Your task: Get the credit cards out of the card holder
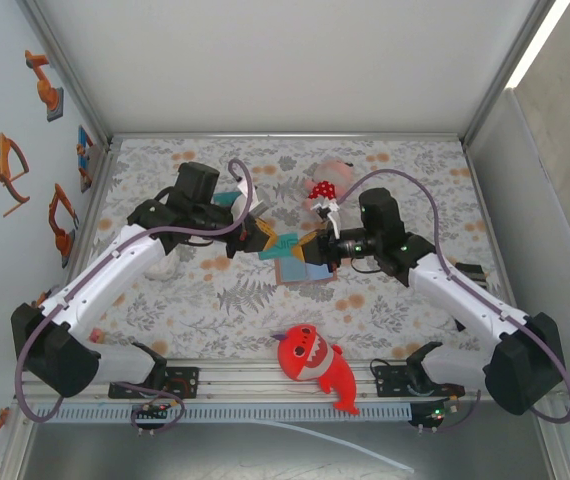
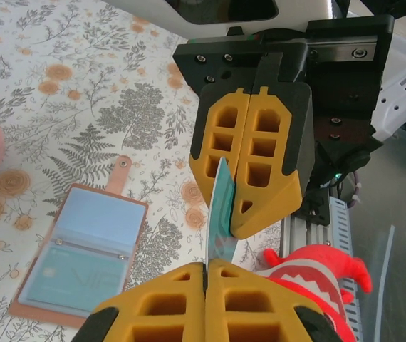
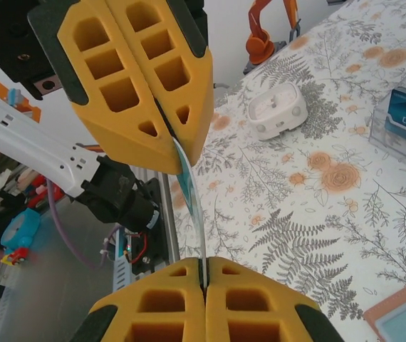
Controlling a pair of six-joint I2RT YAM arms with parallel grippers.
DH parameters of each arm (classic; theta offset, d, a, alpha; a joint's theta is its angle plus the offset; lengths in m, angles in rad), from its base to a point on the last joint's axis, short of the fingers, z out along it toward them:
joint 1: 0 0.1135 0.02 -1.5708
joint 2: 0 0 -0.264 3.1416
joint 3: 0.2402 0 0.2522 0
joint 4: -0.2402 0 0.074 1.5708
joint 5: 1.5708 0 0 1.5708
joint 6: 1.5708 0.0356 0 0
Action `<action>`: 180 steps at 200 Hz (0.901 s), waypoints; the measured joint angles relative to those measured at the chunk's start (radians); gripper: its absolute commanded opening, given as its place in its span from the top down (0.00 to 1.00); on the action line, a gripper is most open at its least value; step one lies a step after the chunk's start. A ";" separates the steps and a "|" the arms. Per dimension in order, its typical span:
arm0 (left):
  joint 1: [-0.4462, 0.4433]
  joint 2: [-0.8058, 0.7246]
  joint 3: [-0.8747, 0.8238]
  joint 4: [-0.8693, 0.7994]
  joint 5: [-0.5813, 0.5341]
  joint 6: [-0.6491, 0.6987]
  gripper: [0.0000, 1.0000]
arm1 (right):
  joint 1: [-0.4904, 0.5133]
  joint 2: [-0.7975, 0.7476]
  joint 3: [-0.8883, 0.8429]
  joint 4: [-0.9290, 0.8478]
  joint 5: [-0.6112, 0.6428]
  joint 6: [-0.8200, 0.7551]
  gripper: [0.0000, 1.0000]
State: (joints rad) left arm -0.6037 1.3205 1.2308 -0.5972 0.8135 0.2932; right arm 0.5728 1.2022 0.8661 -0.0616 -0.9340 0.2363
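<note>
Two end effectors, left [image 2: 206,276] and right [image 3: 204,269], tight on one credit card [image 2: 219,212] near card holder [image 2: 82,249].

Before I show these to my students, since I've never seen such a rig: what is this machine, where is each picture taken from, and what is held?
These are two robot arms bolted at a table's near edge, each ending in a two-finger gripper. One picture looks down from above; the other two come from cameras on the wrists. The left gripper and the right gripper are both shut on one teal credit card, held between them. On the flowered table lie the open card holder, a red plush shark and a white gadget.
</note>
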 measured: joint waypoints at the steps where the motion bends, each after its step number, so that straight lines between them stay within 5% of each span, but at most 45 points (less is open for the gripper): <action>1: 0.000 0.000 0.000 0.000 0.000 0.000 1.00 | 0.000 0.000 0.000 -0.002 0.002 -0.001 0.86; 22: 0.001 0.000 0.000 0.008 -0.011 0.010 1.00 | 0.002 -0.001 0.007 -0.024 0.050 -0.018 0.67; 77: 0.035 -0.004 -0.018 0.068 -0.156 0.036 1.00 | 0.002 -0.064 0.008 -0.123 0.312 -0.042 0.45; 132: 0.196 0.000 -0.053 0.127 -0.231 0.139 1.00 | 0.001 -0.163 0.000 -0.144 0.568 -0.010 0.30; 180: 0.318 0.140 -0.002 0.148 -0.234 0.259 1.00 | 0.000 -0.201 -0.016 -0.171 0.747 0.029 0.27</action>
State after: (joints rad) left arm -0.2855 1.4609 1.2289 -0.4492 0.5793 0.5522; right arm 0.5732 1.0016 0.8497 -0.2325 -0.1875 0.2657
